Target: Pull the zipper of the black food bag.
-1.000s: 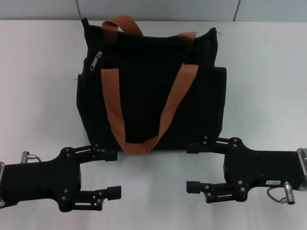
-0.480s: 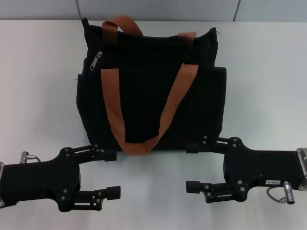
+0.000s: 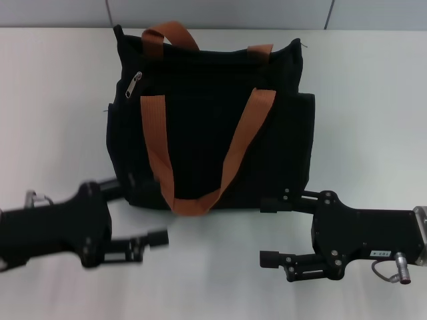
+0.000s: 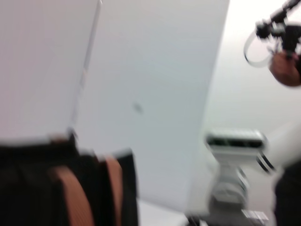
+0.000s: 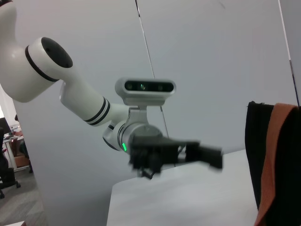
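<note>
The black food bag [image 3: 207,127] stands on the white table, with two orange-brown strap handles [image 3: 197,160]. The silver zipper pull [image 3: 134,83] hangs at the bag's upper left corner in the head view. My left gripper [image 3: 143,217] is open and empty, low at the bag's near left corner, one finger close against the bag's lower edge. My right gripper [image 3: 269,231] is open and empty, just in front of the bag's near right corner. The bag's edge also shows in the left wrist view [image 4: 42,188] and the right wrist view [image 5: 277,160].
The white table [image 3: 53,120] spreads on both sides of the bag. A grey panel wall [image 3: 220,13] stands behind it. The right wrist view shows my left gripper [image 5: 207,155] and the robot's white left arm with its wrist camera [image 5: 145,87].
My left gripper has moved up and toward the bag's near left corner and is blurred with motion. The right gripper and the bag have not moved.
</note>
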